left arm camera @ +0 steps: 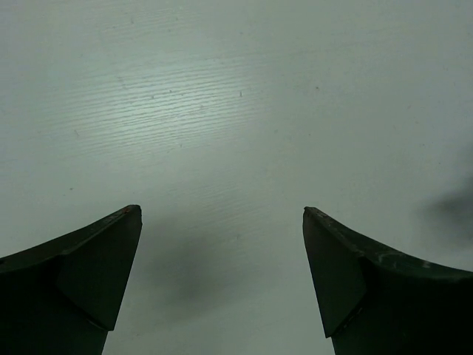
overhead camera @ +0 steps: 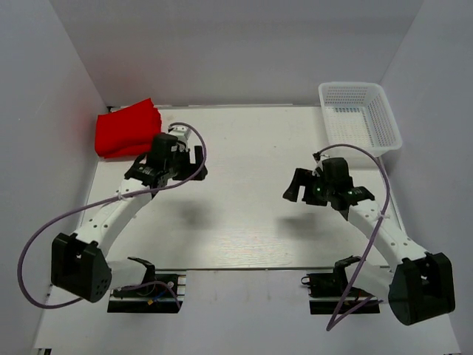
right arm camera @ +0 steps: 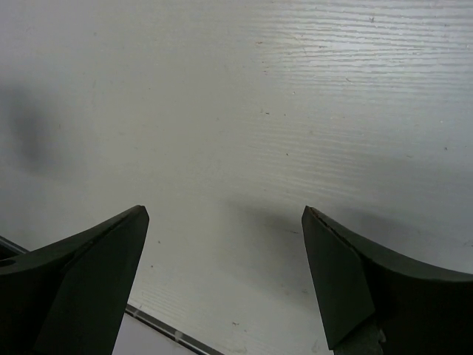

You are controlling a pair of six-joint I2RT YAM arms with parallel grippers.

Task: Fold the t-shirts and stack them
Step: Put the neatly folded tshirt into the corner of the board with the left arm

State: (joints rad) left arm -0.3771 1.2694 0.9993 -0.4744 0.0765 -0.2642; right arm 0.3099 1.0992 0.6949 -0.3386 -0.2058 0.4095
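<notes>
While both arms hover over the white table [overhead camera: 244, 222], the left gripper [left arm camera: 220, 210] and right gripper [right arm camera: 223, 210] each hold their jaws wide apart, gripping nothing. Red t-shirts [overhead camera: 127, 129] lie in a folded pile at the table's far left corner, just beyond the left gripper. Stacking looks finished, so the left arm should draw back high, without snagging the pile.

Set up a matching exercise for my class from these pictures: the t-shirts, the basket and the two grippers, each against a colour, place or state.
Column one:
1. t-shirts
2. basket
3. left gripper
4. right gripper

Column two:
a. white, far right corner
b. open, on the t-shirts' side
c. red, piled at the far left corner
d. open, on the basket's side

Pairs: 1-c, 2-a, 3-b, 4-d.
</notes>
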